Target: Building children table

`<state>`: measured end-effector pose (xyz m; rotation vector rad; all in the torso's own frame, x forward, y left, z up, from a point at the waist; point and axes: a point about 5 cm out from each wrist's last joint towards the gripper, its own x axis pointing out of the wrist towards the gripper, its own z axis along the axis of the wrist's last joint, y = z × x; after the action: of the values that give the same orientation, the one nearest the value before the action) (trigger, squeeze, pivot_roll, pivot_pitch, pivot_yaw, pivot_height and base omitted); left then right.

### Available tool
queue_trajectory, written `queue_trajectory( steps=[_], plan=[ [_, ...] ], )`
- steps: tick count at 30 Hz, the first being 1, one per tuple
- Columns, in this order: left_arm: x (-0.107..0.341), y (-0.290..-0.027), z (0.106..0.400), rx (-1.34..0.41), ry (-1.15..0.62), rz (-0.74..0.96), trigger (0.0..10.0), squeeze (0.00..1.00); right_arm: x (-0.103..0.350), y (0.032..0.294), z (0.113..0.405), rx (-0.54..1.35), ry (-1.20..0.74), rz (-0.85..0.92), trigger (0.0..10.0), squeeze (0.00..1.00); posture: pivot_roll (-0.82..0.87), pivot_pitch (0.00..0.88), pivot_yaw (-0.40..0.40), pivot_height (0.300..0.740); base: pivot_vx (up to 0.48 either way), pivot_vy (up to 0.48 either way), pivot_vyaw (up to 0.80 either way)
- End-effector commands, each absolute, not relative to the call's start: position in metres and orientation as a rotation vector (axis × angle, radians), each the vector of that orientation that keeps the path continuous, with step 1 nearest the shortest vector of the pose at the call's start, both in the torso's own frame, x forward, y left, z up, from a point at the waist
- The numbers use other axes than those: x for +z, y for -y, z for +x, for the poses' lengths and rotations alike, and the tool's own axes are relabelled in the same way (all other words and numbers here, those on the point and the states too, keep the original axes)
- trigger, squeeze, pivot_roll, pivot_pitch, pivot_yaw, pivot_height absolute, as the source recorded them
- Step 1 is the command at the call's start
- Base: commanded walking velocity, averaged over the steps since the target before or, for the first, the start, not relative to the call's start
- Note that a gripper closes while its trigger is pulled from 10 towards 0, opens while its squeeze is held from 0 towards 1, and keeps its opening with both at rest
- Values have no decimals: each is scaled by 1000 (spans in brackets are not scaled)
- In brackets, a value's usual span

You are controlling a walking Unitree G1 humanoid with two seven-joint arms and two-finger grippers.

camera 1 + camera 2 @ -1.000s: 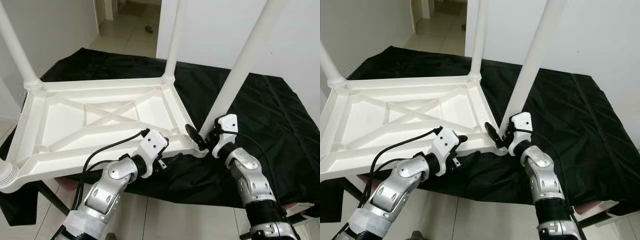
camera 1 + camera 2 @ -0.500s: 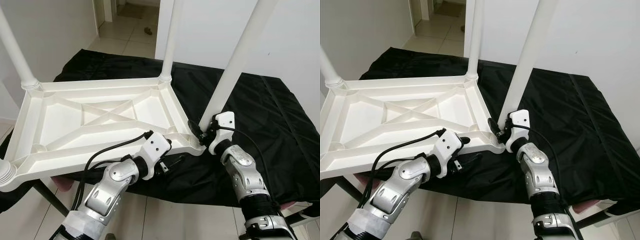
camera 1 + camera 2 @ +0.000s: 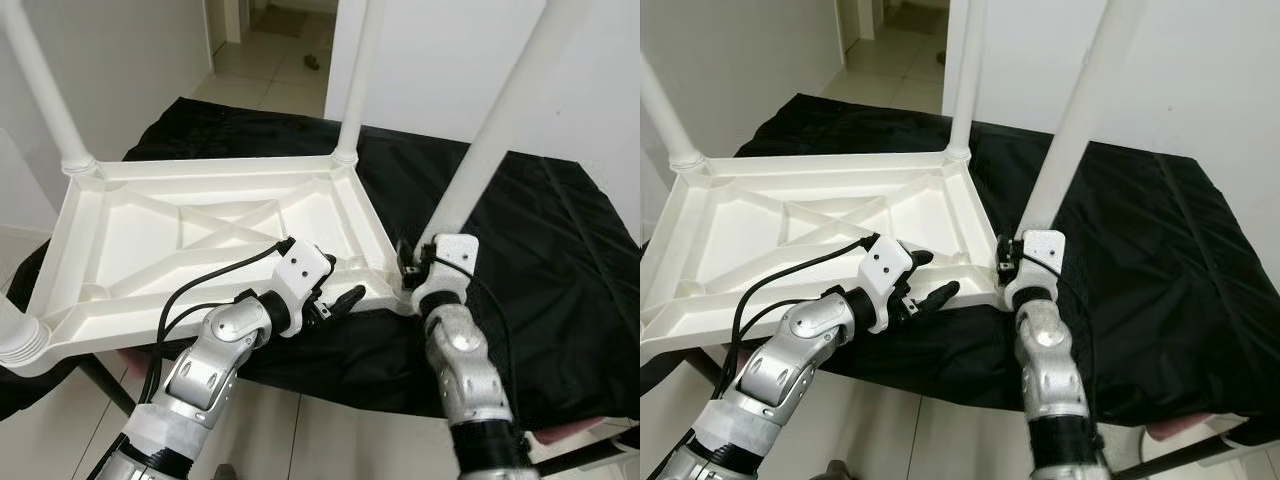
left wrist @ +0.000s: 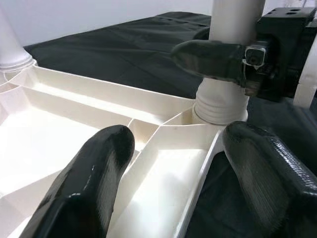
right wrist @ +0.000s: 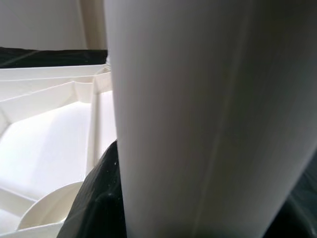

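Upside down on a black cloth (image 3: 560,250) lies the white plastic children table (image 3: 200,240), its ribbed underside facing up and its near edge hanging past the desk toward the robot. Four legs stand upright in its corner sockets: the far left leg (image 3: 45,90), the far middle leg (image 3: 357,80), the near left leg, and the near right leg (image 3: 490,140), which leans a little to the right as it rises. The near left leg is mostly out of view. The left tool (image 3: 335,297) sits at the near long edge of the frame, its two black fingers (image 4: 94,183) spread apart, one over the ribbed inside and the other outside the rim, holding nothing that can be made out. The right tool (image 3: 408,268) is at the base of the near right leg, just above its socket; in the left wrist view one of its black fingers lies across the front of that leg, and in the right wrist view the leg sits between both fingers, so it appears to be clamped on it. Beyond the cloth, a tiled floor (image 3: 270,70) runs toward a doorway.
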<state>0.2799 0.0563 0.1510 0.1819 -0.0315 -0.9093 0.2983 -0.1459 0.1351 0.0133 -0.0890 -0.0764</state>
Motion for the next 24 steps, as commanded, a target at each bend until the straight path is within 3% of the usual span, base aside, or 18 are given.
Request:
queue_trajectory(
  steps=[1, 3, 4, 5, 8, 9, 16, 17, 18, 19, 24],
  plan=[
    [148, -54, 280, -919, 15, 179, 10000, 0, 118, 150, 290, -137, 4, -3, 0, 0, 52, 0, -42, 740, 0, 0, 0],
    [149, -53, 280, -918, 16, 176, 10000, 0, 119, 140, 289, -96, 10, -2, 0, 0, 49, 0, -39, 740, 0, 0, 0],
    [149, -53, 280, -917, 16, 174, 10000, 0, 120, 137, 289, -79, 13, -1, 2314, 0, 48, 0, -40, 740, 0, 0, 0],
    [149, -53, 280, -916, 16, 174, 10000, 0, 120, 139, 291, -82, 4, 16, 10000, 35, 52, 0, -43, 740, 0, 0, 0],
    [149, -53, 280, -916, 16, 174, 10000, 0, 120, 142, 292, -90, -4, 27, 10000, 35, 52, 0, -43, 740, 0, 0, 0],
    [150, -53, 281, -915, 17, 174, 10000, 0, 122, 144, 293, -94, 9, 41, 10000, 1000, 52, 0, -44, 740, 0, 0, 0],
    [152, -53, 283, -907, 23, 168, 10000, 0, 132, 145, 307, 100, 18, 99, 10000, 1000, 51, 0, -48, 740, 0, 0, 0],
    [152, -52, 283, -909, 24, 166, 10000, 0, 136, 147, 309, 157, 27, 87, 10000, 243, 50, 0, -48, 740, 0, 0, 0],
    [152, -52, 283, -909, 24, 166, 10000, 0, 136, 147, 309, 157, 27, 87, 10000, 243, 50, 0, -48, 740, 0, 0, 0],
    [152, -52, 282, -911, 24, 165, 10000, 0, 139, 148, 311, 190, 44, 75, 10000, 0, 50, 0, -48, 740, 0, 0, 0],
    [151, -50, 281, -922, 22, 166, 10000, 0, 145, 153, 314, 366, 61, -4, 10000, 0, 48, 0, -47, 740, 0, 0, 0]
  ],
)
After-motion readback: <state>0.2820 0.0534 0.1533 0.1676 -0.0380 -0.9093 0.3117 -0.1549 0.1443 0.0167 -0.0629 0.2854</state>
